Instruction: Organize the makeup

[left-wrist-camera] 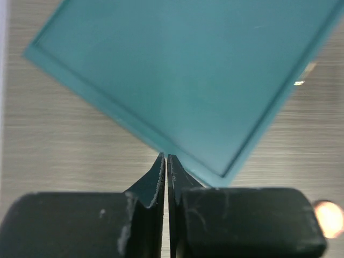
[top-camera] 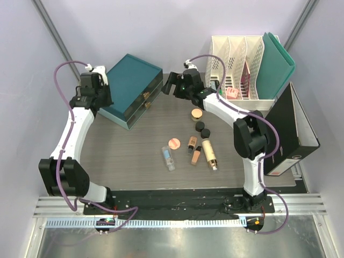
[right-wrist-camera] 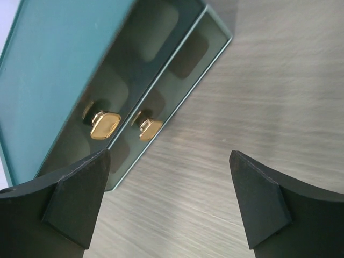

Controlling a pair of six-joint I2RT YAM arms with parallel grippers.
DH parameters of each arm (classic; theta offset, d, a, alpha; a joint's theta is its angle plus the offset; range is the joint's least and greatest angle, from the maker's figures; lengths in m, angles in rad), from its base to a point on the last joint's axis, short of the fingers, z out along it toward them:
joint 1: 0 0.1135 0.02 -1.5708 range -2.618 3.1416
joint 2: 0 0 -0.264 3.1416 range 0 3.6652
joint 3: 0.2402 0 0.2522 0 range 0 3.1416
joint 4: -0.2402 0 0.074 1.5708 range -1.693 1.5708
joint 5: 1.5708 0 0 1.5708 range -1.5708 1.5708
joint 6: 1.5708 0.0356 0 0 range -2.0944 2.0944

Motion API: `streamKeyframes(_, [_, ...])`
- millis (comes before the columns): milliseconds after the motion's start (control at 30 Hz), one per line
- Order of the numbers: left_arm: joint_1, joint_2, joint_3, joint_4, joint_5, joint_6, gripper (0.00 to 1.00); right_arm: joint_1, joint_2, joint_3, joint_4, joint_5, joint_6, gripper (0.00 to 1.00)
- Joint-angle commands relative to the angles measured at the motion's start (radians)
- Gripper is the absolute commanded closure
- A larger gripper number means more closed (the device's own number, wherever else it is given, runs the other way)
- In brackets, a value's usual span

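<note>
The makeup lies loose mid-table: a tan jar (top-camera: pixel 196 114), two black jars (top-camera: pixel 202 129), a pink compact (top-camera: pixel 173 143), a clear tube (top-camera: pixel 169 158), a peach bottle (top-camera: pixel 195 155), a brown bottle (top-camera: pixel 191 143) and a cream bottle (top-camera: pixel 209 155). A teal drawer box (top-camera: pixel 131 86) stands at the back left. My left gripper (top-camera: pixel 101 102) (left-wrist-camera: pixel 166 158) is shut and empty, its tips at the box's (left-wrist-camera: pixel 188 75) left corner. My right gripper (top-camera: pixel 172 84) (right-wrist-camera: pixel 169 156) hangs wide open and empty just off the box's (right-wrist-camera: pixel 54 64) front, near the two closed drawers' gold knobs (right-wrist-camera: pixel 105 124).
White file holders (top-camera: pixel 236 67) with a green folder (top-camera: pixel 277 64) stand at the back right, markers and a pink thing (top-camera: pixel 232 93) among them. A black binder (top-camera: pixel 293 134) lies along the right edge. Bare wood table (top-camera: pixel 129 156) lies left of the makeup.
</note>
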Motion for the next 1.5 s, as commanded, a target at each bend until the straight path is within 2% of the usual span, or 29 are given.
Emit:
streamKeyframes(0, [0.001, 0.014, 0.048, 0.085, 0.152, -0.008, 1.00, 0.006, 0.039, 0.025, 0.118, -0.149, 0.157, 0.05])
streamKeyframes(133, [0.001, 0.066, 0.073, 0.091, 0.169, -0.039, 1.00, 0.005, 0.101, 0.035, 0.233, -0.261, 0.262, 0.19])
streamKeyframes(333, [0.001, 0.122, 0.111, 0.076, 0.164, -0.061, 1.00, 0.006, 0.217, 0.122, 0.322, -0.362, 0.389, 0.28])
streamKeyframes(567, [0.001, 0.181, 0.135, 0.076, 0.221, -0.081, 1.00, 0.012, 0.297, 0.216, 0.305, -0.418, 0.443, 0.30])
streamKeyframes(700, [0.000, 0.243, 0.174, 0.021, 0.241, -0.076, 1.00, 0.023, 0.320, 0.225, 0.344, -0.438, 0.470, 0.32])
streamKeyframes(833, [0.000, 0.287, 0.214, -0.039, 0.264, -0.078, 1.00, 0.038, 0.361, 0.290, 0.266, -0.459, 0.454, 0.35])
streamKeyframes(1033, [0.001, 0.308, 0.223, -0.053, 0.282, -0.090, 1.00, 0.046, 0.389, 0.310, 0.206, -0.436, 0.431, 0.40])
streamKeyframes(1167, [0.001, 0.308, 0.223, -0.053, 0.285, -0.091, 1.00, 0.049, 0.392, 0.301, 0.187, -0.416, 0.418, 0.47])
streamKeyframes(1467, [0.000, 0.307, 0.224, -0.061, 0.282, -0.091, 1.00, 0.046, 0.395, 0.336, 0.154, -0.369, 0.386, 0.48])
